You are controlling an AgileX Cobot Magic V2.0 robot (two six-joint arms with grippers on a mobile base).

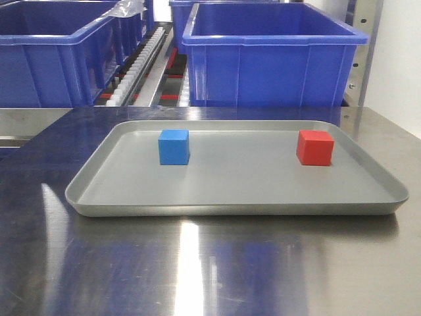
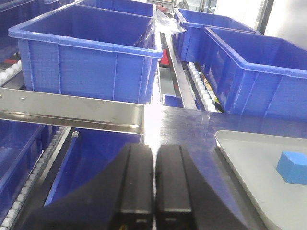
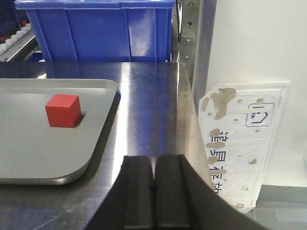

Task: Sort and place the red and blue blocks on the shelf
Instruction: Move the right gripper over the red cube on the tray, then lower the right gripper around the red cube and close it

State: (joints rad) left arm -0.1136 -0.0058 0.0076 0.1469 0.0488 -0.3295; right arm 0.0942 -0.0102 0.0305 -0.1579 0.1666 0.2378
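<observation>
A blue block (image 1: 173,146) rests on the left half of a grey tray (image 1: 237,191), and a red block (image 1: 314,147) rests on the right half. In the left wrist view the blue block (image 2: 292,167) lies far right of my left gripper (image 2: 154,158), which is shut and holds nothing, hovering over the table's left end. In the right wrist view the red block (image 3: 62,110) sits ahead and left of my right gripper (image 3: 154,167), also shut and empty. The shelf (image 1: 141,66) with white roller tracks runs behind the table. Neither gripper appears in the front view.
Large blue bins (image 1: 270,52) stand on the shelf rollers behind the tray, with more bins (image 2: 91,52) at the left. A steel rail (image 2: 72,112) crosses left of the table. A white labelled panel (image 3: 242,143) leans beyond the table's right edge (image 3: 192,139).
</observation>
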